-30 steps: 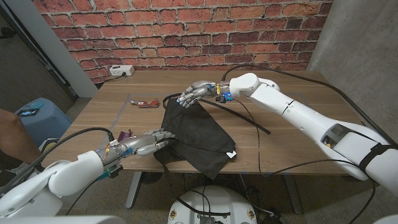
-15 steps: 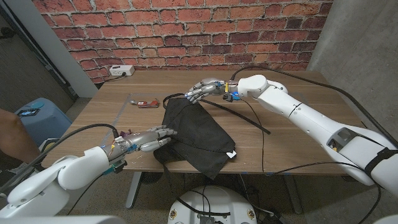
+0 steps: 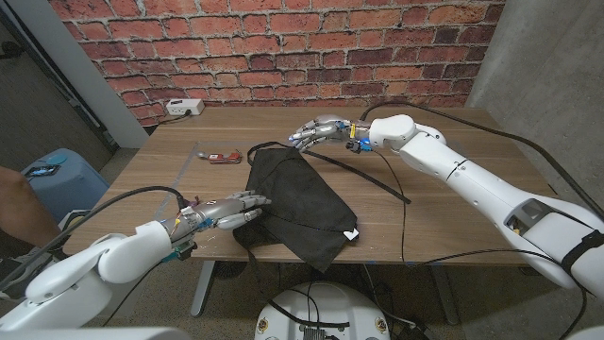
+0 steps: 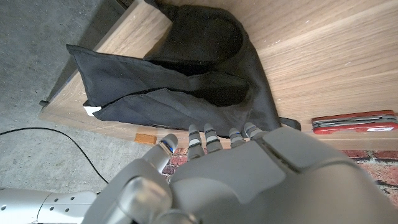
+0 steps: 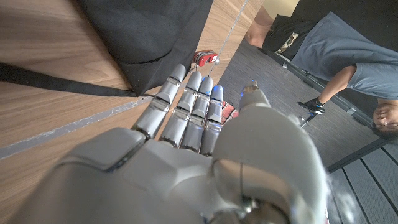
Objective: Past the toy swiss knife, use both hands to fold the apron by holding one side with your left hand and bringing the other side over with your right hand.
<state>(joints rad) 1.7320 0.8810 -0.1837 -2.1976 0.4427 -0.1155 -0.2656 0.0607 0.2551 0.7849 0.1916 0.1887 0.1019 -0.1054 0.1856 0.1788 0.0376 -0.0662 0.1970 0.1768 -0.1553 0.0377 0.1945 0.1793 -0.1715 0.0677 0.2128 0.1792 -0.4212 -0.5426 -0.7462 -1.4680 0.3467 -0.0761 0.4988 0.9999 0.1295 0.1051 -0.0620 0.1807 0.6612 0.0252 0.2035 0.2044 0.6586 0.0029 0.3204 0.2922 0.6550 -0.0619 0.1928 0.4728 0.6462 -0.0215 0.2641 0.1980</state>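
Wooden counter (image 3: 453,203) carries the apron (image 3: 294,200), long axis near-right to far-left; left hand (image 3: 225,211) at its near-left edge, right hand (image 3: 319,132) above its far end, both sets of fingers released.

White-shelled arms, black cables, silver jointed left hand (image 3: 225,210) and right hand (image 3: 316,132).

Apron (image 3: 294,203): black fabric, folded over into rumpled slanted shape, lying on table centre; near corner overhangs front edge, small white tag at right corner; straps trail rightward. Toy swiss knife (image 3: 223,157): red, partly open, flat, just left of apron's far end.
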